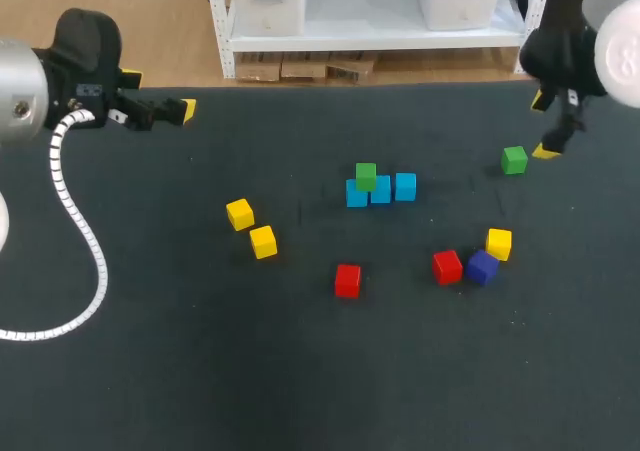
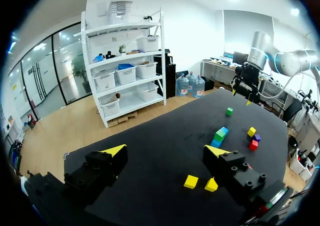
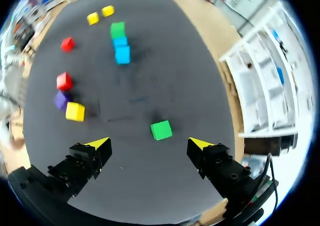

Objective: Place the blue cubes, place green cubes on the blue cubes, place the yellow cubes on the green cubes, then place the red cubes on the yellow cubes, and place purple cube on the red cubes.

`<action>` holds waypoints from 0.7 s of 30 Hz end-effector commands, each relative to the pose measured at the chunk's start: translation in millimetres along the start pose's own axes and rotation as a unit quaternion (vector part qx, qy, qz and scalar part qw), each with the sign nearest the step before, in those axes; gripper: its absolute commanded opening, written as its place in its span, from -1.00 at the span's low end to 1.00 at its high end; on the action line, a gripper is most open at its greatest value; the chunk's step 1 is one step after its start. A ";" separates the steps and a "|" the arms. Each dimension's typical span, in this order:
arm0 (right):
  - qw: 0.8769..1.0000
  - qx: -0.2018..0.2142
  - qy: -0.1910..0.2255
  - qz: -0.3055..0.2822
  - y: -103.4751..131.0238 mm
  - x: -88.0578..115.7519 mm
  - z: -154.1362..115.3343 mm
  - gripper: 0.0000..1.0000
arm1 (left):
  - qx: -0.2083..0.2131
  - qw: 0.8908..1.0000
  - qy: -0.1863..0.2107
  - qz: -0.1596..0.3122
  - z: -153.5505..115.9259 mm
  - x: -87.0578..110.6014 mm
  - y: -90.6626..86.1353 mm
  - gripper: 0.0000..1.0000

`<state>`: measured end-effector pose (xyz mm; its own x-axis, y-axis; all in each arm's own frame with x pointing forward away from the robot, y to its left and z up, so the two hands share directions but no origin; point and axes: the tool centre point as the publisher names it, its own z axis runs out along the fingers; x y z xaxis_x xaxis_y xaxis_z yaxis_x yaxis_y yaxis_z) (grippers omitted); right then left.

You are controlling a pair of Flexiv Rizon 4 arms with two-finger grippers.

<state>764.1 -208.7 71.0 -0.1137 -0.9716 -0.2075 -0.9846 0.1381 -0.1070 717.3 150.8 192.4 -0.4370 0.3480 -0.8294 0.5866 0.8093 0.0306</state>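
Three blue cubes (image 1: 381, 189) stand in a row mid-table, and a green cube (image 1: 366, 176) sits on the left ones. A second green cube (image 1: 514, 159) lies alone at the right. My right gripper (image 1: 543, 126) hangs open just beside it; in the right wrist view that green cube (image 3: 161, 130) lies just ahead of the open gripper (image 3: 149, 144), untouched. A red cube (image 1: 447, 266), a purple cube (image 1: 482, 267) and a yellow cube (image 1: 499, 243) cluster at front right. My left gripper (image 1: 160, 93) is open and empty at the far left (image 2: 165, 151).
Two yellow cubes (image 1: 239, 213) (image 1: 263, 241) lie left of centre, and a lone red cube (image 1: 347, 280) lies in front of the blue row. The dark table's back edge (image 1: 330, 83) runs close behind both grippers.
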 end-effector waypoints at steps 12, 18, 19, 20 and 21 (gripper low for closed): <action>0.980 -0.104 0.067 -0.155 -17.9 -6.4 50.1 1.00 | 0.005 1.000 -0.004 0.001 -0.3 1.7 2.3 1.00; 0.980 -0.109 0.071 -0.151 -20.7 -8.7 62.7 1.00 | 0.005 1.000 -0.004 0.001 -0.3 1.7 2.3 1.00; 0.980 -0.111 0.069 -0.148 -20.5 -8.6 63.8 1.00 | 0.005 1.000 -0.004 0.001 -0.3 1.7 2.3 1.00; 0.981 -0.112 0.068 -0.146 -20.5 -8.1 65.3 1.00 | 0.005 1.000 -0.004 0.001 -0.3 1.7 2.3 1.00; 0.981 -0.112 0.069 -0.145 -20.4 -6.7 67.3 1.00 | 0.005 1.000 -0.004 0.001 -0.3 1.7 2.3 1.00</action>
<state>787.5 -191.1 12.9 0.1748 -0.9827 -0.0608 -0.9841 -0.1763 0.0205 717.3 150.2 192.7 -0.4384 0.3488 -0.8283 0.5848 0.8105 0.0317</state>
